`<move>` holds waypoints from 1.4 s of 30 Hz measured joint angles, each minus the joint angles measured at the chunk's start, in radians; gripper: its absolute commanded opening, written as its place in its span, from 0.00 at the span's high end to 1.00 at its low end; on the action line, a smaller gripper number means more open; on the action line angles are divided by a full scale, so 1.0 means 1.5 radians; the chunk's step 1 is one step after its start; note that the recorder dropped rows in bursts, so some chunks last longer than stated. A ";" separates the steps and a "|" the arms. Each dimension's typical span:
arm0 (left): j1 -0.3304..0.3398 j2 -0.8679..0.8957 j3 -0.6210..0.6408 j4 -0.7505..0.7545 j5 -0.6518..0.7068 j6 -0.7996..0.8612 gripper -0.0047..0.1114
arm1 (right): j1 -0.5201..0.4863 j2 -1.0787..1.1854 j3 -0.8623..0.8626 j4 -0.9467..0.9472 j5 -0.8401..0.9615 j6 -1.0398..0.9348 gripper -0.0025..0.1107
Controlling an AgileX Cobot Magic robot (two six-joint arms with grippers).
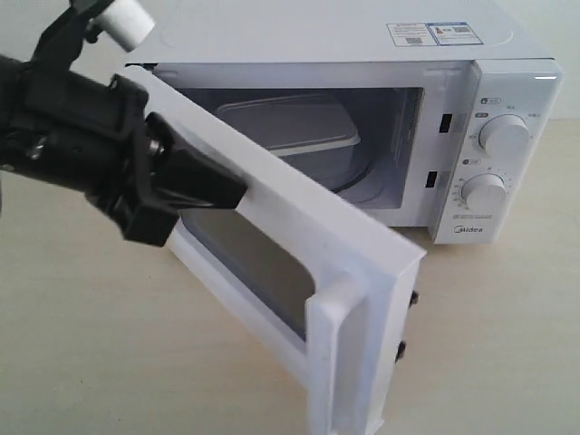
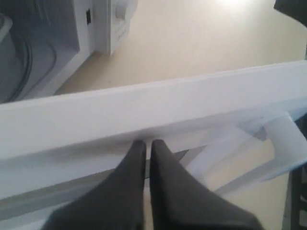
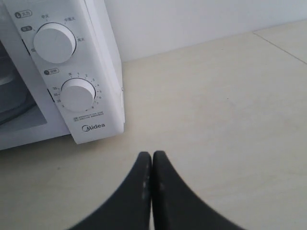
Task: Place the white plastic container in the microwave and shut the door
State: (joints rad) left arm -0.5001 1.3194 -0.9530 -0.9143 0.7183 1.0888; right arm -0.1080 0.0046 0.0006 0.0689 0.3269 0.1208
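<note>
The white plastic container (image 1: 288, 127) lies inside the microwave (image 1: 471, 100) on the glass turntable (image 1: 358, 172). The door (image 1: 299, 245) stands about half open, its bar handle (image 1: 331, 362) nearest the camera. My left gripper (image 1: 237, 190) is shut, with its tips against the outer face of the door (image 2: 144, 105) near its top edge; in the left wrist view the left gripper (image 2: 148, 142) holds nothing. My right gripper (image 3: 152, 154) is shut and empty above the table, in front of and to the side of the microwave's dial panel (image 3: 72, 76). It is out of the exterior view.
The beige tabletop (image 1: 507, 344) surrounds the microwave. A pale wall (image 3: 192, 19) stands behind the table. Two round dials (image 1: 504, 136) sit on the microwave's right panel. The left arm's black body (image 1: 72, 127) fills the upper left of the exterior view.
</note>
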 measured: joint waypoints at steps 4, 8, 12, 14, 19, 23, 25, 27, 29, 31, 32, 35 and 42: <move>-0.023 0.044 -0.037 -0.030 -0.046 0.025 0.92 | 0.000 0.000 0.000 0.000 0.000 0.000 0.98; -0.027 0.076 -0.063 -0.043 -0.073 0.032 0.92 | 0.000 0.000 0.000 0.000 0.000 0.000 0.98; -0.028 0.077 -0.066 -0.046 -0.089 0.046 0.92 | 0.000 0.000 0.000 0.000 0.000 0.000 0.98; -0.028 0.077 -0.067 -0.049 -0.095 0.049 0.92 | 0.000 0.000 0.000 0.000 0.000 0.000 0.98; -0.028 0.077 -0.067 -0.052 -0.101 0.050 0.92 | 0.000 0.000 0.000 0.000 0.000 0.000 0.98; -0.028 0.077 -0.067 -0.056 -0.098 0.050 0.92 | 0.000 0.000 0.000 0.000 0.000 0.000 0.98; -0.028 0.075 -0.067 -0.057 -0.081 0.050 0.92 | 0.000 0.000 0.000 0.000 0.000 0.000 0.98; -0.028 0.068 -0.067 -0.057 -0.059 0.050 0.92 | 0.000 0.000 0.000 0.000 0.000 0.000 0.98; -0.028 0.051 -0.067 -0.057 -0.048 0.044 0.92 | 0.000 0.000 0.000 0.000 0.000 0.000 0.98; -0.028 0.022 -0.067 -0.057 -0.047 0.034 0.92 | 0.000 0.000 0.000 0.000 0.000 0.000 0.98; -0.028 0.008 -0.067 -0.057 -0.047 0.031 0.92 | 0.000 0.000 0.000 0.000 0.000 0.000 0.98; -0.028 -0.052 -0.067 -0.057 -0.039 0.025 0.92 | 0.000 0.000 0.000 0.000 0.000 0.000 0.98; -0.029 -0.199 -0.060 -0.042 0.025 -0.030 0.92 | 0.000 0.000 0.000 -0.005 0.000 -0.005 0.98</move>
State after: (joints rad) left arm -0.5440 1.0210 -1.0430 -0.9779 0.7561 1.0433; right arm -0.1080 0.0046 0.0006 0.0621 0.3269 0.1127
